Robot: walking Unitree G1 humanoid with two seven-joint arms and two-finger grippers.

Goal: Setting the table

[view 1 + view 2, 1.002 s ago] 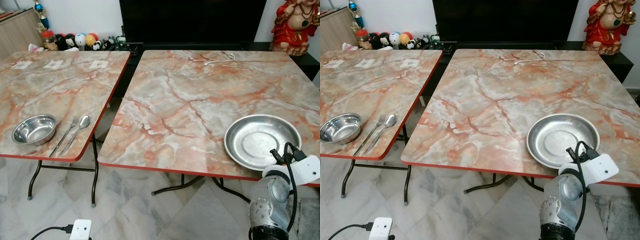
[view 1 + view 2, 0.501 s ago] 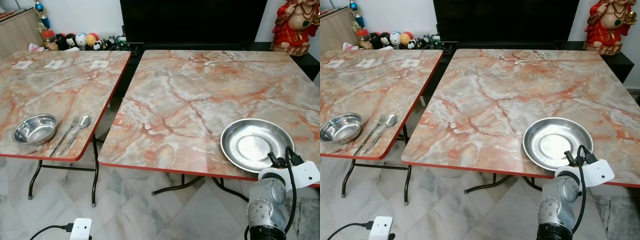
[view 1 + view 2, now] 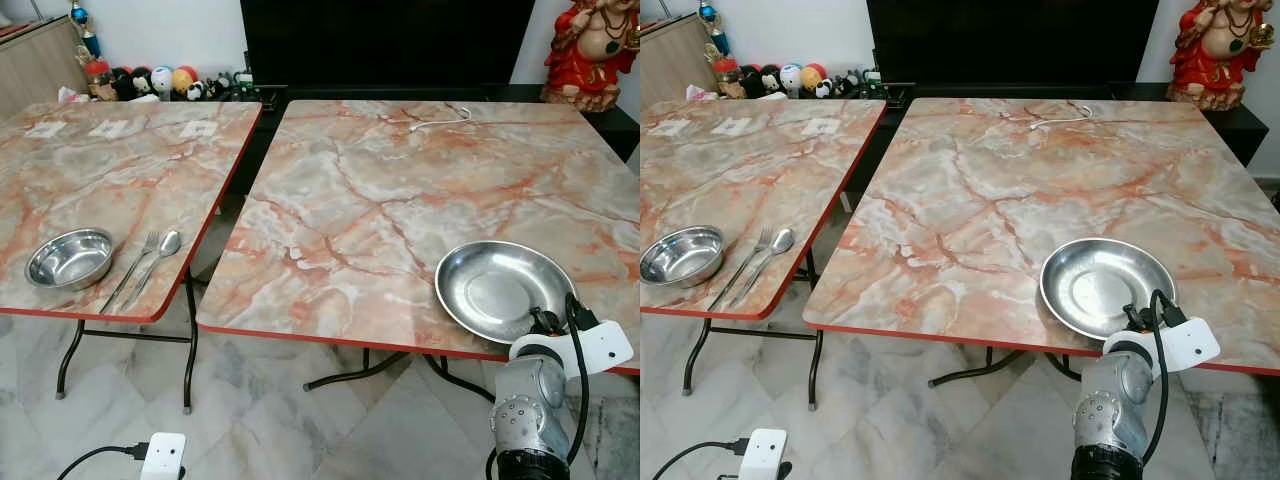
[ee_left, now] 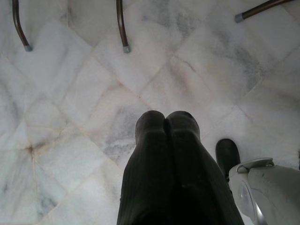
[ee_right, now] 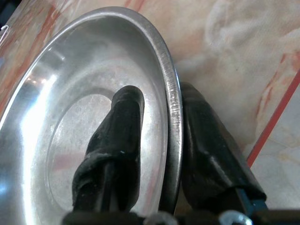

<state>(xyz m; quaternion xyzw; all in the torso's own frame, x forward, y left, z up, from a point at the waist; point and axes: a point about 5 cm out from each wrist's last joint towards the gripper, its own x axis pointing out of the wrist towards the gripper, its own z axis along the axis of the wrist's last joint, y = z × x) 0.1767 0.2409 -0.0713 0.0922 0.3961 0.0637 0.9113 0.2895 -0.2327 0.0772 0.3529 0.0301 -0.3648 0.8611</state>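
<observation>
A round steel plate (image 3: 497, 290) lies at the near right corner of the right marble table (image 3: 350, 200). My right gripper (image 5: 161, 96) is shut on the steel plate at its near rim (image 3: 543, 322), with one finger (image 5: 117, 140) inside the dish and the other (image 5: 206, 154) outside it. On the left table (image 3: 100, 170), near its front edge, sit a small steel bowl (image 3: 68, 258), a fork (image 3: 130, 268) and a spoon (image 3: 155, 262) side by side. My left gripper (image 4: 164, 119) hangs shut over the marble floor.
A gap separates the two tables. A white cable (image 3: 438, 120) lies at the far side of the right table. A red statue (image 3: 590, 50) and a row of small toys (image 3: 160, 82) stand behind. A white camera mount sits on my left arm, above the floor.
The steel plate has slid a little to the left along the table's front edge, with my right gripper on its rim moving along. The bowl, fork and spoon have stayed put.
</observation>
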